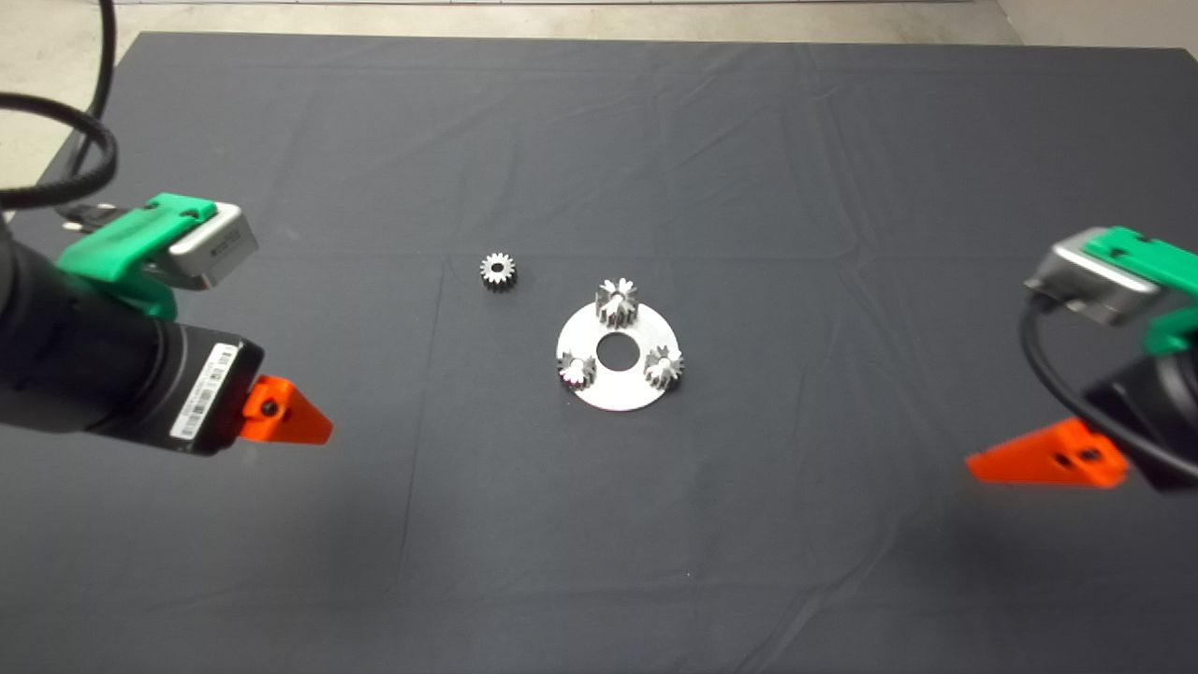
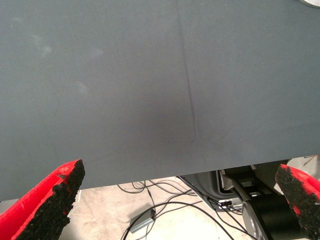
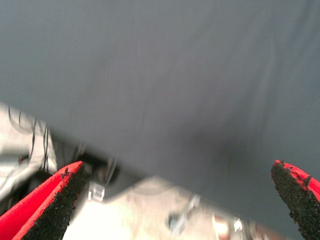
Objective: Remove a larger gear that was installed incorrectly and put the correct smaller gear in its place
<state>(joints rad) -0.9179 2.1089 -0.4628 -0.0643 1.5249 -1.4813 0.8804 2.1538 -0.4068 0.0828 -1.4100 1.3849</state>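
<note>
A silver disc plate (image 1: pixel 618 391) lies at the mat's middle with three gears standing on it. The larger gear (image 1: pixel 617 301) stands at the plate's far edge, with a shiny star-like top. Two smaller star-topped gears stand at the plate's left (image 1: pixel 577 369) and right (image 1: pixel 663 366). The smaller gear (image 1: pixel 498 271), flat-faced with a dark centre hole, lies loose on the mat to the plate's far left. My left gripper (image 1: pixel 298 426) hovers well left of the plate, open and empty (image 2: pixel 180 172). My right gripper (image 1: pixel 1006 463) hovers far right of the plate, open and empty (image 3: pixel 177 167).
The dark mat (image 1: pixel 599 562) has creases and covers the whole table. The wrist views show bare mat, its edge, and cables on the floor beyond (image 2: pixel 165 210). A bright sliver of the plate (image 2: pixel 311 1) shows in a corner of the left wrist view.
</note>
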